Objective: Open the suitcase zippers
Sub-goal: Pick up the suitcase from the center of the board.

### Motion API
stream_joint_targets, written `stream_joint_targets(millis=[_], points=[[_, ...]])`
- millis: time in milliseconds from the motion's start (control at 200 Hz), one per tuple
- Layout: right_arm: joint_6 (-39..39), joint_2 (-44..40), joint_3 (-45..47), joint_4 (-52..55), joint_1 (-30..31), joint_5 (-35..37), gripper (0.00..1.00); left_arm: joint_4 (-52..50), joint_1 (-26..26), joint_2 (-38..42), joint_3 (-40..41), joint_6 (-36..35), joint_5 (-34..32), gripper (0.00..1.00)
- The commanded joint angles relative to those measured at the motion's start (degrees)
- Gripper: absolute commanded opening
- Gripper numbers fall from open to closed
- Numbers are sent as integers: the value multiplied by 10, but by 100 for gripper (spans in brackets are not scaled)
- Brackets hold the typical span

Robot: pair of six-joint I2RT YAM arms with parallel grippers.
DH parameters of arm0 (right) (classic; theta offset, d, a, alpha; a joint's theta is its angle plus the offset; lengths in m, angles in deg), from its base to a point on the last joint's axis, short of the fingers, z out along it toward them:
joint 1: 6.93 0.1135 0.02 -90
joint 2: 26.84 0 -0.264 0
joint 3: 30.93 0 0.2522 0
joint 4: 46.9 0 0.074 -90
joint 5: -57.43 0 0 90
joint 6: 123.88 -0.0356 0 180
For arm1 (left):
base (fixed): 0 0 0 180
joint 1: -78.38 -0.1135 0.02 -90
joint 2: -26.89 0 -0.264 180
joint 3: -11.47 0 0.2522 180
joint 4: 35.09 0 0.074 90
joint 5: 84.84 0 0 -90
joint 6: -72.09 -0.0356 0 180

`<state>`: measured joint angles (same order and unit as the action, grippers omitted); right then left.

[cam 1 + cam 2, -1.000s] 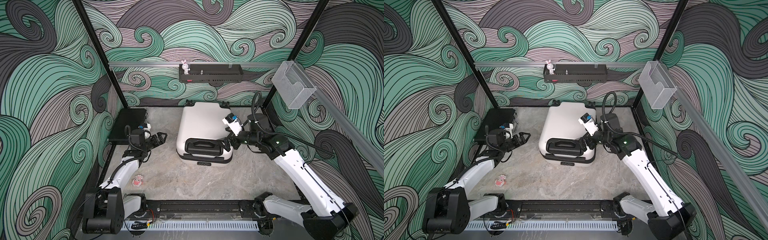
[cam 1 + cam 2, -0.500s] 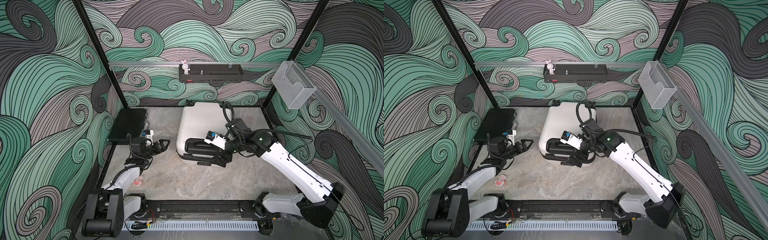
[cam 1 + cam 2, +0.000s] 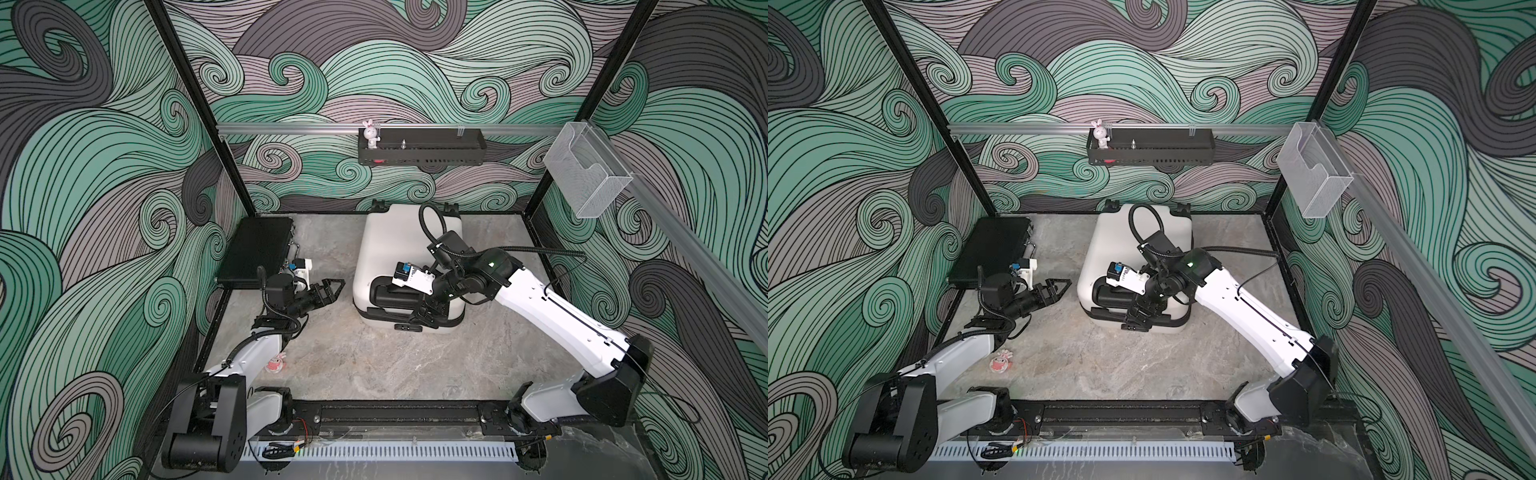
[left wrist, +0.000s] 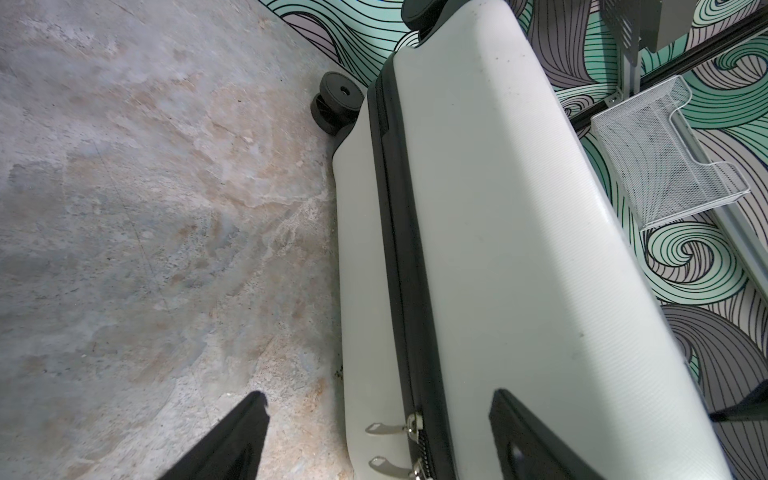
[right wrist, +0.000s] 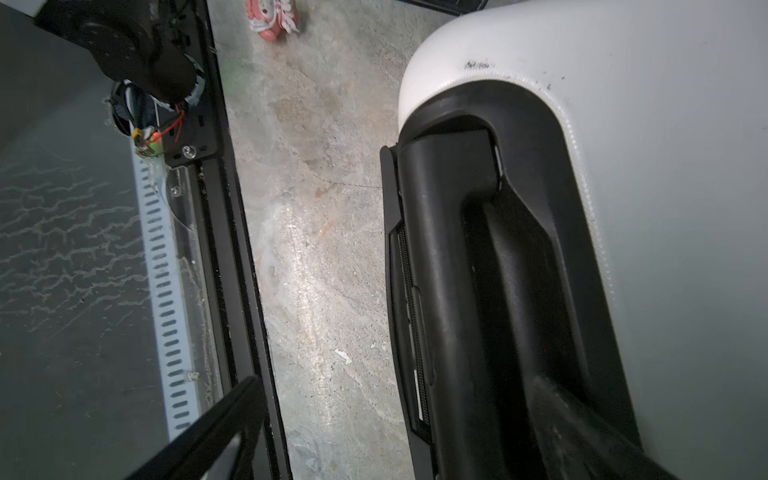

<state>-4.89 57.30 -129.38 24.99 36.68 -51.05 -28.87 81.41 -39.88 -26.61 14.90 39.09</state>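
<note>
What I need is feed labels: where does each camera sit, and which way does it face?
Top views: high above the black base rail, looking down and back at the small white hard-shell suitcase; both arms, left claw and right claw show.
Left wrist: on the left arm, facing along the suitcase's black zipper band; two open black fingers show.
Right wrist: on the right arm, facing the suitcase's black recessed handle and the rail; its fingers show.
Shared: both wrist views see the suitcase and grey stone-look tabletop.
</note>
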Motion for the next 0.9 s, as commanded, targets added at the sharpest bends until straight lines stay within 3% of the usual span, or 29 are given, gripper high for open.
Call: stream_joint_targets(millis=[0, 65, 245, 686, 791, 891], points=[[18, 22, -20, 19, 9, 41, 100, -10, 5, -11, -23, -15, 10, 86], [22, 35, -26, 23, 9, 39, 99, -16, 6, -15, -28, -20, 13, 86], [23, 65, -46, 26, 10, 44, 79, -20, 10, -20, -34, -26, 16, 86], [76, 91, -37, 26, 15, 47, 55, -5, 25, -21, -32, -35, 9, 82], [83, 100, -37, 28, 15, 41, 44, -10, 30, -16, -32, -42, 4, 81], [103, 104, -36, 33, 16, 20, 34, -7, 38, -5, -28, -52, -6, 75]])
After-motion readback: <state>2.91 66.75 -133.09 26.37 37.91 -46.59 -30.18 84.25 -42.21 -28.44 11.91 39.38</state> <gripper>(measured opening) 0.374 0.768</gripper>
